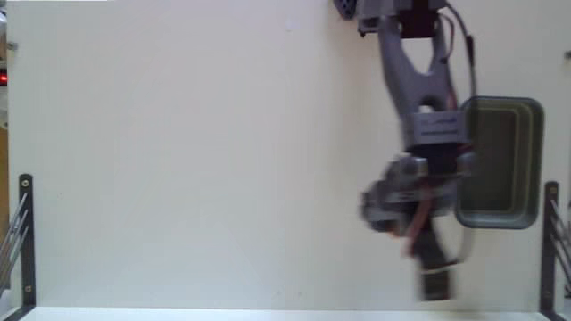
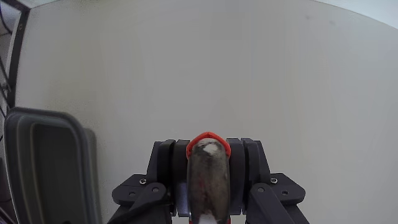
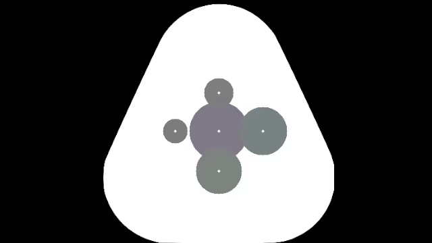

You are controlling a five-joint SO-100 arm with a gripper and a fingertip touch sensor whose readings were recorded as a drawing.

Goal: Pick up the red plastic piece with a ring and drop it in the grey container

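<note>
While the arm (image 1: pixel 419 98) reaches down from the top edge of the fixed view, its claw (image 1: pixel 434 272) hangs blurred near the bottom of that picture, just below and beside the lower left corner of the grey tray (image 1: pixel 535 160). Part of the arm covers the tray's left rim there. In that blur the fingers cannot be made out, nor whether anything sits between them.

Seen from the wrist view, the claw (image 2: pixel 208 146) comes in from the bottom edge, and its two dark fingers (image 2: pixel 166 162) stand close on either side of the red piece (image 2: pixel 208 137). A thin red-orange arc of that piece shows at the very tip, curving over a rounded, grey, out-of-focus shape that fills the middle of the claw. So the claw is clenched on the red piece, which is lifted clear of the white table (image 2: pixel 249 68). The ring opening itself cannot be told apart here.

To the left of the claw in the wrist view lies the tray (image 2: pixel 18 143), with its thick rim and darker inside; it is apart from the fingers, not under them. A black rail (image 1: pixel 26 241) stands at the far left of the fixed view, well away from the claw.
</note>
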